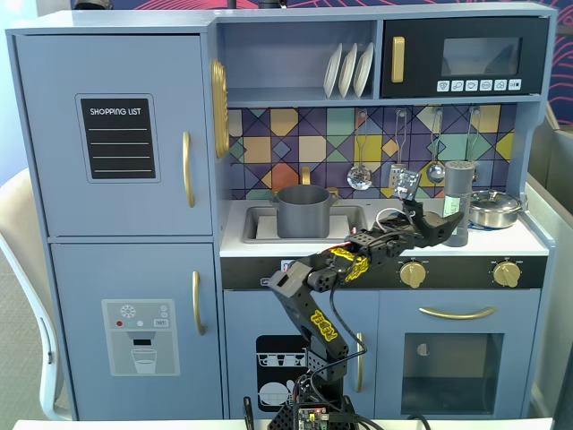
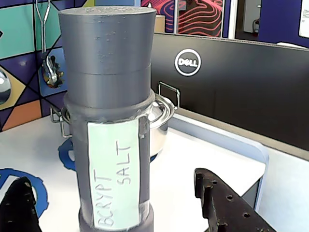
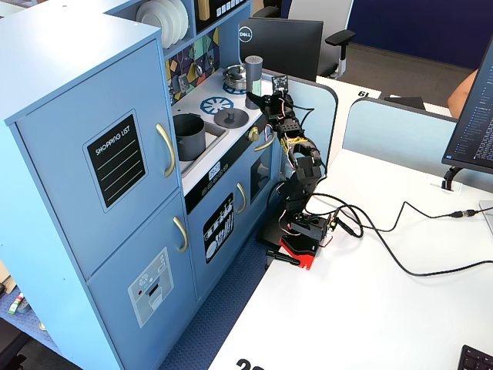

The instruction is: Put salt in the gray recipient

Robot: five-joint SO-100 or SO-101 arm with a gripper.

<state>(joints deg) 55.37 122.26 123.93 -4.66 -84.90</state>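
My pincer [image 2: 120,212] spread wide around the salt [image 2: 110,121], gripping nothing. Shaker upright on the surface [image 2: 193,159]; an off-centre close could tip it toward the silver pan [image 2: 159,116] behind.

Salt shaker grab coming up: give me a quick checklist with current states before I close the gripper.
1. Gripper open, fingers either side of the salt shaker: ok.
2. Shaker upright on the counter: ok.
3. Fingers low on the shaker, near its base: ok, though a tall item may tip.
4. Silver pan right behind the shaker, contact: cannot tell.
5. Gray pot standing open in the sink: ok.
6. Cap secure: cannot tell.
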